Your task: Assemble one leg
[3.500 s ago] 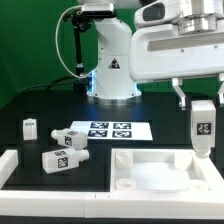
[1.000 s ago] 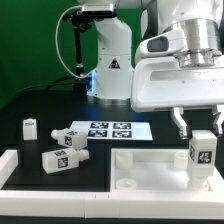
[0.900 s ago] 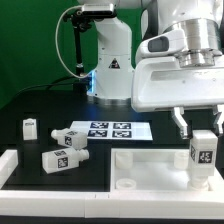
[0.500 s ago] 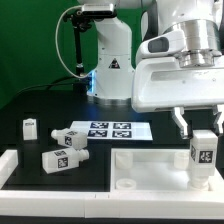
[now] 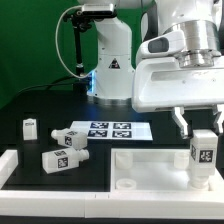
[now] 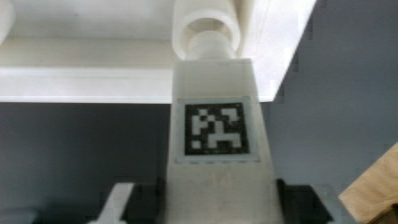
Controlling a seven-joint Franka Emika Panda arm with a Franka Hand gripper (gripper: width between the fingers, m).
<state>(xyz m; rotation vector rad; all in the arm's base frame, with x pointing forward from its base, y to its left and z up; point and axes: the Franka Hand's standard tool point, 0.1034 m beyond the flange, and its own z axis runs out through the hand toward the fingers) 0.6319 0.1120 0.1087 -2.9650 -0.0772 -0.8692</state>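
My gripper (image 5: pixel 203 128) is shut on a white leg (image 5: pixel 203 153) with a black-and-white tag and holds it upright at the exterior view's right. Its lower end stands at the near right corner of the large white panel with round holes (image 5: pixel 150 172). In the wrist view the leg (image 6: pixel 219 120) runs up between my two fingers (image 6: pixel 297 203), and its far end meets a round hole of the panel (image 6: pixel 107 58). Three more tagged legs lie loose: one upright (image 5: pixel 30 127), one near the marker board (image 5: pixel 70 137), one lower down (image 5: pixel 58 159).
The marker board (image 5: pixel 108 130) lies on the black table in front of the arm's white base (image 5: pixel 110 72). A white raised rim (image 5: pixel 20 162) runs along the exterior view's left and front. A tan surface shows at the edge of the wrist view (image 6: pixel 377 190).
Since 3.5 s ago my gripper has come down with the leg, bringing it to the panel's near right corner. Over the last second nothing has visibly moved.
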